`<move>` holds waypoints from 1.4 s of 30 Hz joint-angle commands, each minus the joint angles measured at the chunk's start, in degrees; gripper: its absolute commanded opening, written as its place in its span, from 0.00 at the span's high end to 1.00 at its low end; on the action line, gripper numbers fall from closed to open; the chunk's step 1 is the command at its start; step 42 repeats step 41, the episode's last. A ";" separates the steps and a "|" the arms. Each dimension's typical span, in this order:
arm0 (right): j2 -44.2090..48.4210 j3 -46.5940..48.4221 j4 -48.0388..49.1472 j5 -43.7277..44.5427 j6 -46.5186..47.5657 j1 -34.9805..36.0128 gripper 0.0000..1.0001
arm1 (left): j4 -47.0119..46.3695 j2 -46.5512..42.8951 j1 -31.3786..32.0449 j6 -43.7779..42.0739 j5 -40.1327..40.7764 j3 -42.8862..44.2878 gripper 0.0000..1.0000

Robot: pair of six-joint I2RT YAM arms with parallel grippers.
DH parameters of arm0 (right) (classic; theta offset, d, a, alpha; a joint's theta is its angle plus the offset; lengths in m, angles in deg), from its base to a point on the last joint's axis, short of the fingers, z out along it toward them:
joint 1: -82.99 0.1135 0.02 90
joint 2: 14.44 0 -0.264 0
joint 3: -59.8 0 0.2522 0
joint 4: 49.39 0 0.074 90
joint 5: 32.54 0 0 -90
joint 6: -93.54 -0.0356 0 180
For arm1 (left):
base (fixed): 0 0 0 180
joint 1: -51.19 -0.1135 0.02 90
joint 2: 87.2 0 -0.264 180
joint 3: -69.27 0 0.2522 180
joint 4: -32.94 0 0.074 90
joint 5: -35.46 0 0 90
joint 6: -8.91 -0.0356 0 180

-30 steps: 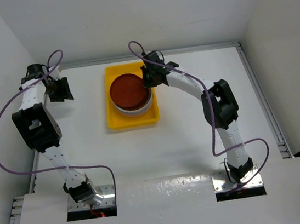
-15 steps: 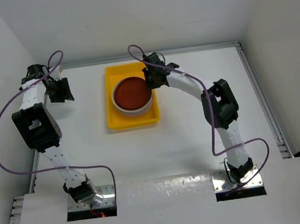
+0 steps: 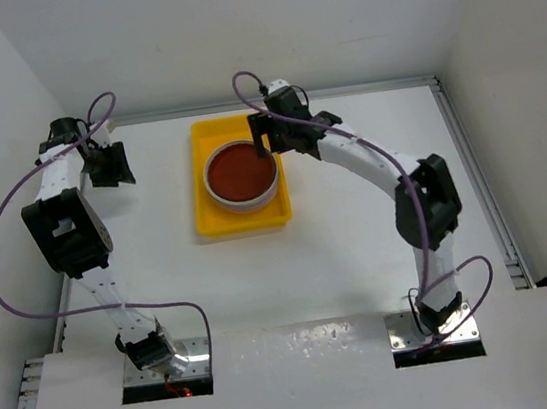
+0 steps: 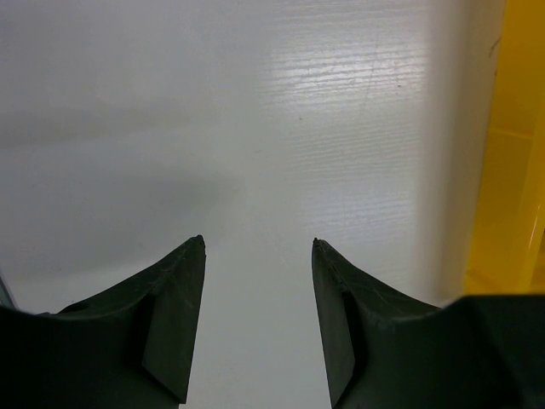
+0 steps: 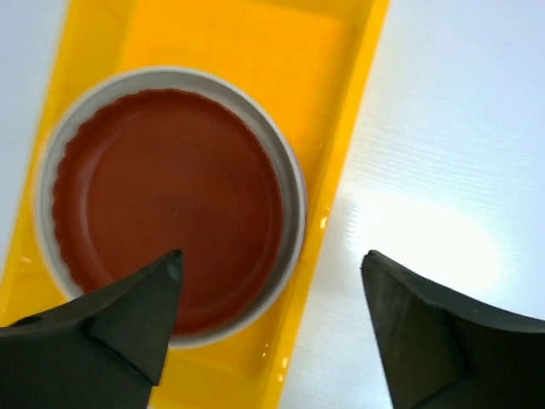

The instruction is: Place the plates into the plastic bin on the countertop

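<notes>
A dark red-brown plate (image 3: 241, 171) (image 5: 166, 209) lies on top of a stack of pale plates (image 3: 245, 202) inside the yellow plastic bin (image 3: 215, 222) (image 5: 349, 85) on the white countertop (image 3: 359, 244). My right gripper (image 3: 265, 140) (image 5: 271, 264) hovers open above the bin's right rim, holding nothing. At the far left of the countertop, away from the bin, my left gripper (image 3: 107, 166) (image 4: 258, 243) stands open over bare surface, with nothing between its fingers.
White walls close in the countertop on the left, back and right. A metal rail (image 3: 476, 168) runs along the right edge. A yellow side of the bin (image 4: 511, 170) shows at the right of the left wrist view.
My right gripper has opened and let go of the dark red-brown plate, which now lies flat on the stack. The right arm has lifted and drawn back. The left arm has not moved.
</notes>
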 commanded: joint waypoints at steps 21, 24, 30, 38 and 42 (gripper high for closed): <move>62.13 -64.09 -19.94 -1.05 -14.84 -29.83 0.00 | 0.30 -16.00 7.70 -0.83 5.43 -17.95 0.44; 68.61 -67.08 -19.85 -2.46 -15.45 -29.65 0.00 | -0.22 -19.24 8.23 -1.36 7.63 -22.25 0.44; 77.06 -70.86 -20.02 -2.46 -16.24 -29.65 0.00 | -1.27 -25.49 8.23 -1.89 9.48 -29.28 0.44; 83.14 -71.39 -20.46 -3.51 -15.90 -29.56 0.00 | -1.28 -31.38 8.23 -1.89 9.49 -34.38 0.44; 85.08 -71.57 -18.62 -4.22 -15.01 -29.39 0.00 | -1.28 -34.02 8.23 -1.36 9.49 -35.88 0.44</move>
